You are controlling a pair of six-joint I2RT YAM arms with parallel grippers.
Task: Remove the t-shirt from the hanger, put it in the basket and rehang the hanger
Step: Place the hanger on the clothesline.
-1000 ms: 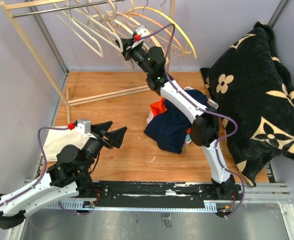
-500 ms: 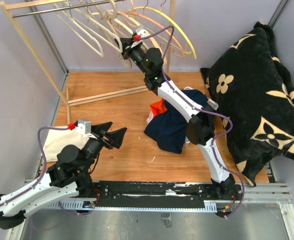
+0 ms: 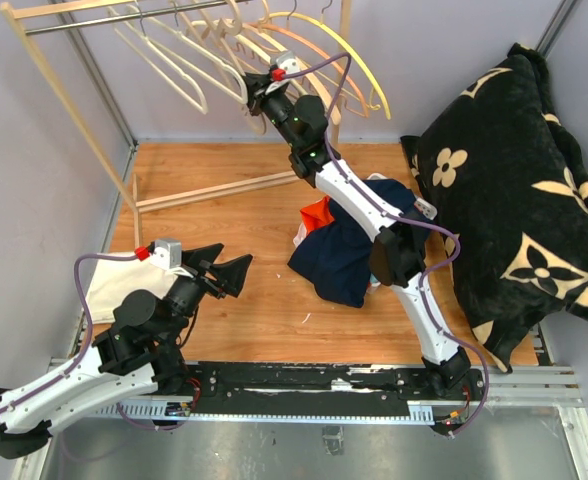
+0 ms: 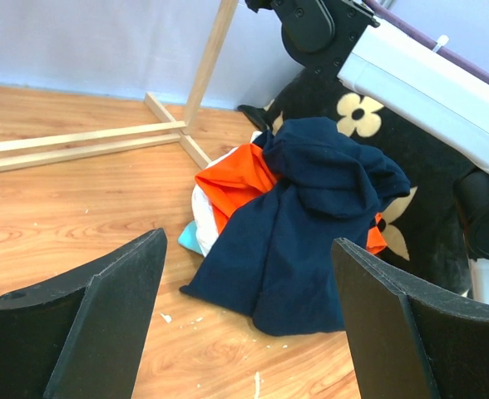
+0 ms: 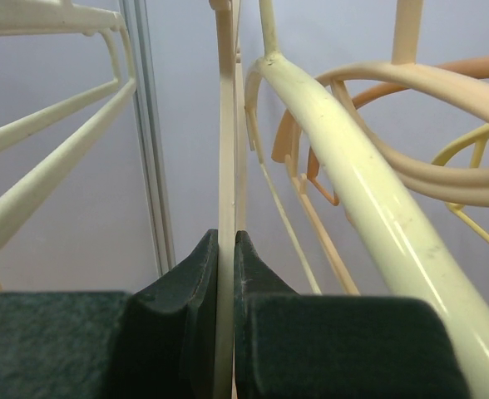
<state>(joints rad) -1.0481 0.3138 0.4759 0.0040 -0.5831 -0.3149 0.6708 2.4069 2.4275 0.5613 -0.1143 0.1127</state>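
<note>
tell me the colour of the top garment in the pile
Navy blue; the top garment shows best in the left wrist view.

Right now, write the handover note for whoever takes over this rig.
Grips: right end effector shut on the thin bar of a cream hanger up at the rack; left end effector open, empty, well above the table.
Things: navy garment heaped with orange and white cloth on the table. Hangers in view look bare.
Done: no shirt shows on the held hanger.
Left: probably release the hanger and check for any dressed one.
</note>
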